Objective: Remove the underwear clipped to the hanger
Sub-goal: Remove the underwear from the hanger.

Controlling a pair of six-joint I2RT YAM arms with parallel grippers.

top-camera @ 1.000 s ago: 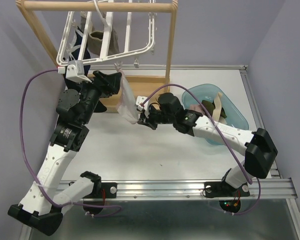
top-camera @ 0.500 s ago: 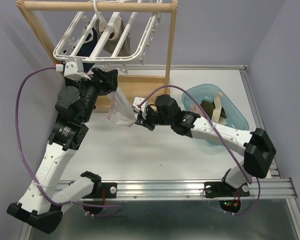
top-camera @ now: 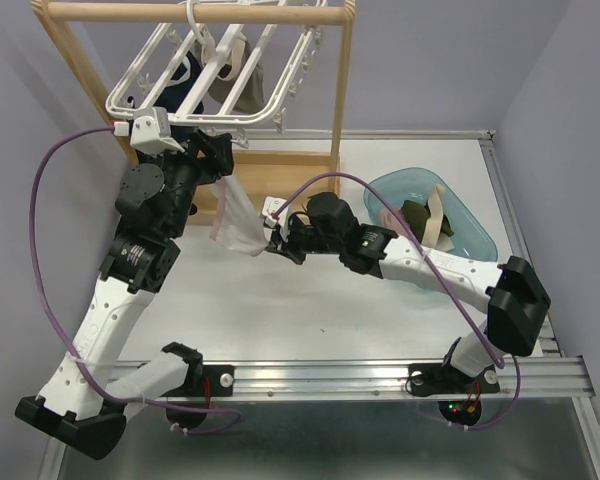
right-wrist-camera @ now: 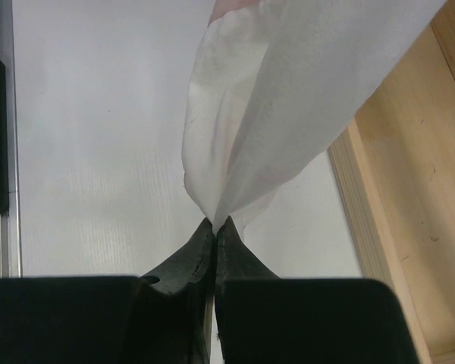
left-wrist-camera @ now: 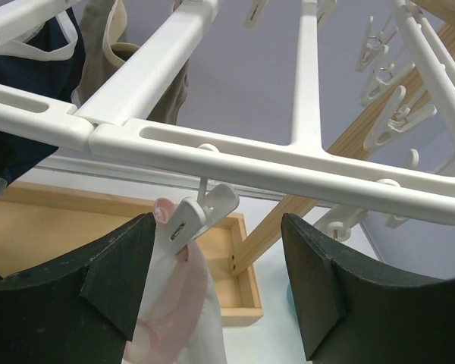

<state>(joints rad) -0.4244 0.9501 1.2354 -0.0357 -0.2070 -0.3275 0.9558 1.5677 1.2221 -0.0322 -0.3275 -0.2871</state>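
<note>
The pink garment (top-camera: pixel 238 222) was seen hanging from a clip (left-wrist-camera: pixel 201 216) on the near rim of the hanger (top-camera: pixel 212 119). Its long axis ran down from the clip and slanted toward the right arm.

The left claw (left-wrist-camera: pixel 216 254) was held just under that rim with its fingers wide apart, and nothing was gripped. One finger stood on each side of the clip, which lay straight ahead of the claw and a little above the fingertips.

The right claw (right-wrist-camera: pixel 214 225) was pressed together on the garment's lowest corner. The cloth was thus drawn into a narrowing, fairly taut fold between clip and claw.

The coming move was judged to turn on this line. The clip was the upper end and was nearest the left arm. The pinched corner was the lower end and was already in the right claw's hold. Release was judged to need either the left fingers brought together on the clip, or a pull along the cloth's axis, down and away from the rim.

A navy piece (top-camera: pixel 185 85) and a tan piece (top-camera: pixel 238 75) were seen hanging farther back on the hanger.
</note>
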